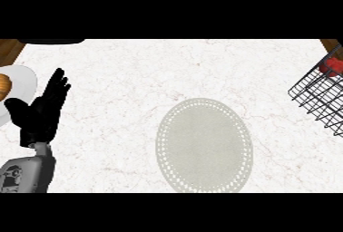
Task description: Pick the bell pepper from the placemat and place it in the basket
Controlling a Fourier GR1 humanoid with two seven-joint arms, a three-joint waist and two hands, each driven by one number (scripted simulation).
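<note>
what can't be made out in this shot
Head view:
Right robot hand: out of frame.
Basket: cut by right edge; red thing inside partly shown, behind wires.
Plate: cut by left edge; brown food on it too cropped to name.
Dark thing at top: mostly cut off.

One head view looks steeply down on the white desk (134, 72), seemingly from its near side, fairly close; the placemat (204, 145) lies centred, the wire basket (315, 97) cropped at right.
</note>
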